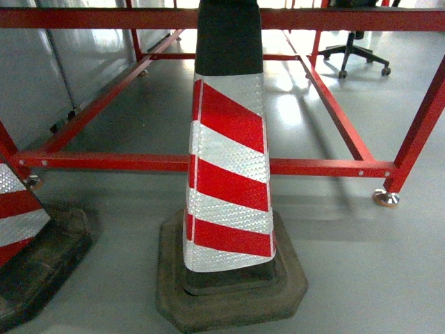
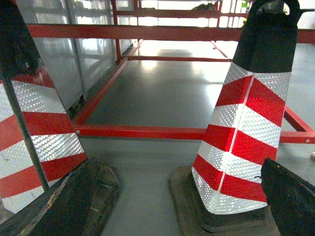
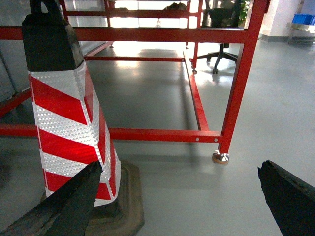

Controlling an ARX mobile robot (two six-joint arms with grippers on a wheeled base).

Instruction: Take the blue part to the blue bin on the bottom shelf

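Head view: a red-and-white striped traffic cone (image 1: 229, 174) with a black top stands right in front on its dark rubber base (image 1: 233, 292), on a grey floor (image 1: 375, 278).
Second cone: a matching cone (image 1: 14, 216) sits at the left edge of the head view, only partly in frame.
Frame: behind both cones runs a low red steel frame (image 1: 139, 162), its right leg ending in a round foot pad (image 1: 386, 198).
Background: a black office chair (image 1: 358, 52) stands far back on the right; grey panels (image 1: 35, 76) line the left side.
Left gripper (image 2: 172, 216): two dark fingers (image 2: 64, 206) show at the bottom corners of the left wrist view, set wide apart, nothing between them. One cone stands to each side.
Right gripper (image 3: 179, 206): dark fingers (image 3: 66, 204) also spread wide and holding nothing, above bare floor beside the cone.
Blue part: I cannot see it in any view.
Blue bin: not identifiable; something small and blue (image 3: 302, 18) sits far off at the upper right of the right wrist view, too distant to tell what it is.
Bottom shelf: not in sight.
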